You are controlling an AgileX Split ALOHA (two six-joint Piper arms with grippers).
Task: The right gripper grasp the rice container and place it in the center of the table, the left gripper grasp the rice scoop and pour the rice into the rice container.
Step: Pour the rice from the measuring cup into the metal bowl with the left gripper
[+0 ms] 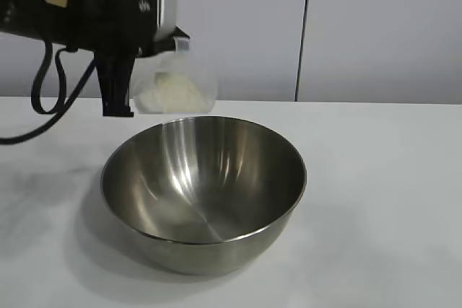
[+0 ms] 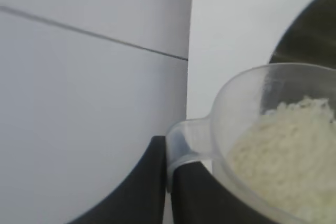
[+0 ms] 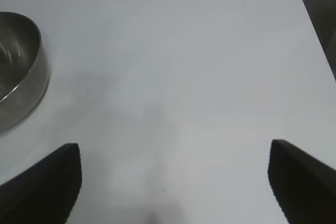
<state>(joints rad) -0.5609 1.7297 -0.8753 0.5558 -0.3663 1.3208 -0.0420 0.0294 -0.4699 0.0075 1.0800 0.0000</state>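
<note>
Nearest the exterior camera sits the rice container (image 1: 203, 192), upright on the white table (image 1: 382, 178) and bare inside. Above its far rim, the left gripper (image 1: 167, 42) is clamped on the tab handle of the rice scoop (image 1: 175, 84), which is held level and holds a heap of rice (image 1: 173, 91). Off beside the bowl, the right gripper (image 3: 173, 182) hovers over bare tabletop, fingers wide apart, holding nothing
</note>
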